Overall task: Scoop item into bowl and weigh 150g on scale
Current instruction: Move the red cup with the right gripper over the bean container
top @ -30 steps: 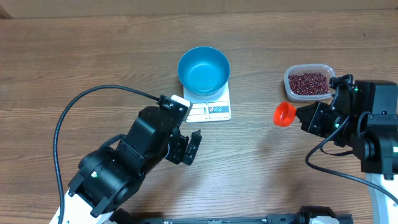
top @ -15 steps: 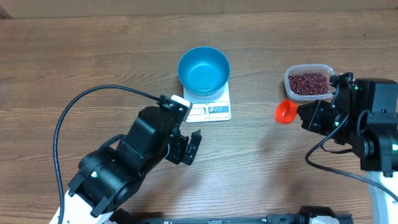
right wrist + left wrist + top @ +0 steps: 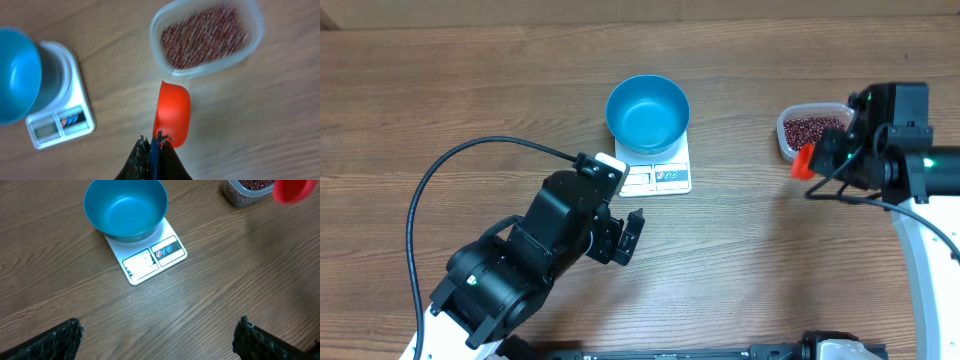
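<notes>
The blue bowl stands empty on the white scale at the table's middle back. The beans fill a clear container at the right. My right gripper is shut on the blue handle of an orange-red scoop, which hangs at the container's near-left corner. In the right wrist view the scoop sits just below the beans, with the gripper clamped behind it. My left gripper stands open over bare wood in front of the scale, nothing between its fingers.
A black cable loops from the left arm across the left part of the table. The left wrist view also shows the bowl, the container and the scoop at the top right.
My right arm has swung back and to the right, carrying the scoop from the open table to the container's near-left corner. The left arm has not moved.
</notes>
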